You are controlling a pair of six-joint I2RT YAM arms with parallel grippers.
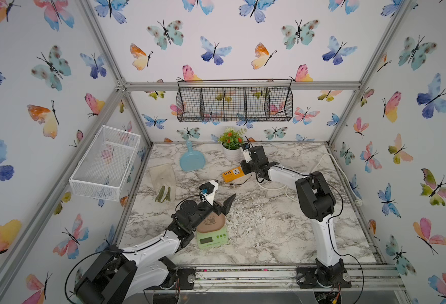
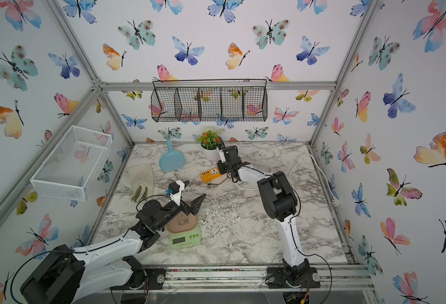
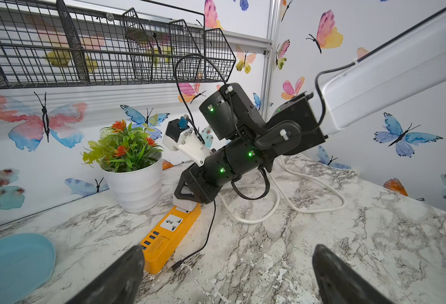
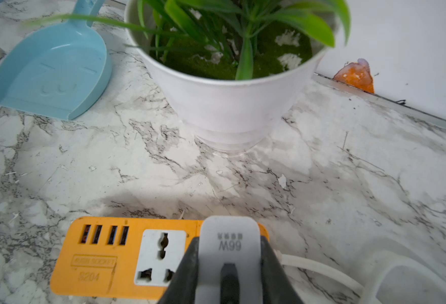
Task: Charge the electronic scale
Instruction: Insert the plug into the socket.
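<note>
Right wrist view — our right gripper point(image 4: 228, 252) clenches the charger point(image 4: 229, 231); tilted, it could jam at the power strip point(image 4: 98, 258). Left gripper point(image 3: 228, 248) gapes.

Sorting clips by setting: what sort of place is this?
Probably a staged robot test booth, not a real home: a metal frame, butterfly wallpaper on the walls, and a marble-look table.

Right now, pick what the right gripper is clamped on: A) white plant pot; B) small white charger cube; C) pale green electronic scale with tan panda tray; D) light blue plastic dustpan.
B: in the right wrist view the right gripper is closed on both sides of the small white charger cube, at the end of the orange plastic power strip.
</note>
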